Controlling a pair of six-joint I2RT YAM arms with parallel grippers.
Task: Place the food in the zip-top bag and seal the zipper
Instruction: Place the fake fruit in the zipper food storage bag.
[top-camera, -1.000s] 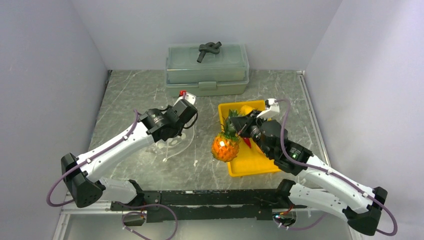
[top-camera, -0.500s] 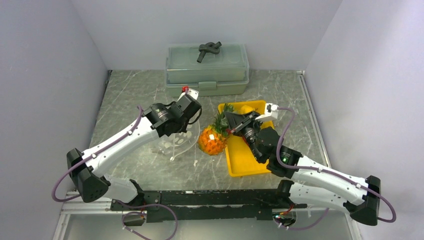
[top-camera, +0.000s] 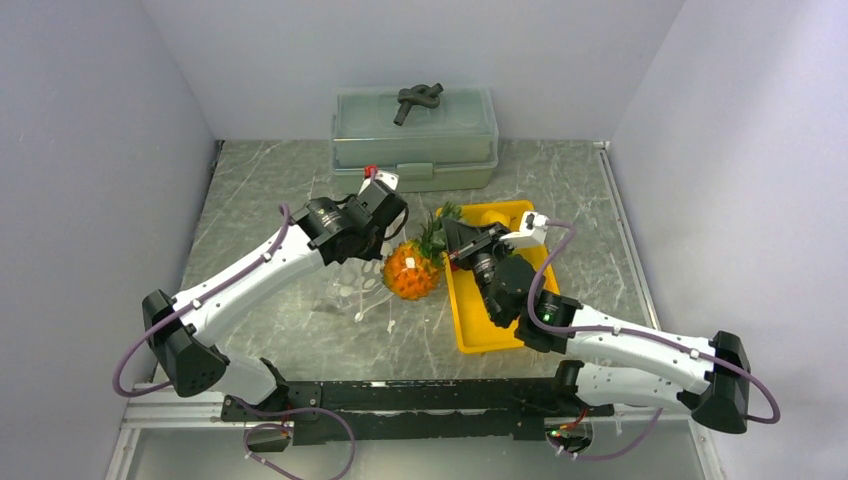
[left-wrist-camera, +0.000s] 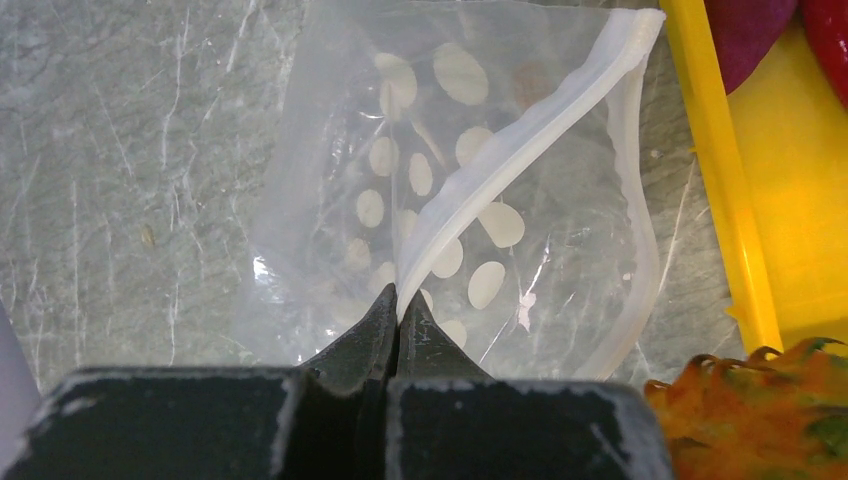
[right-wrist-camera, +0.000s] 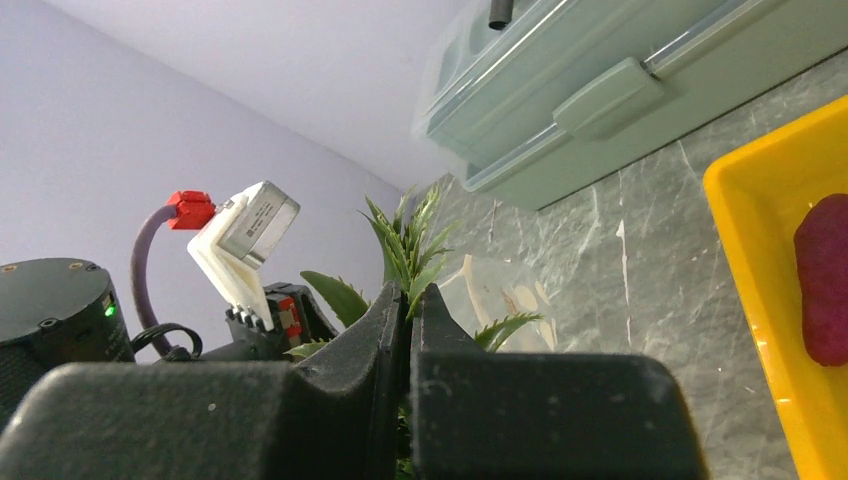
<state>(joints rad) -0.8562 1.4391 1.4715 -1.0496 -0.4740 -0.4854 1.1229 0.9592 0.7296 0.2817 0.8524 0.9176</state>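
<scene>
The orange pineapple (top-camera: 408, 277) hangs by its green crown (right-wrist-camera: 410, 235), and my right gripper (top-camera: 447, 243) (right-wrist-camera: 410, 300) is shut on those leaves. It sits just left of the yellow tray, next to the zip-top bag (top-camera: 347, 292) (left-wrist-camera: 450, 180). My left gripper (top-camera: 378, 250) (left-wrist-camera: 398, 300) is shut on the bag's zipper (left-wrist-camera: 520, 150), the whitish strip, and holds the mouth raised and gaping. In the left wrist view the pineapple (left-wrist-camera: 760, 400) shows at the bottom right, outside the bag. A purple sweet potato and a red chili (left-wrist-camera: 830, 40) lie in the tray.
The yellow tray (top-camera: 480, 330) (left-wrist-camera: 720, 180) lies right of the bag under my right arm, with a yellow fruit (top-camera: 492, 216) at its far end. A grey-green lidded box (top-camera: 415, 140) (right-wrist-camera: 620, 80) stands at the back, a dark object (top-camera: 418, 100) on its lid.
My right gripper has carried the pineapple left, from over the tray's edge to beside the bag. My left gripper has moved up and right, still gripping the bag's edge.
</scene>
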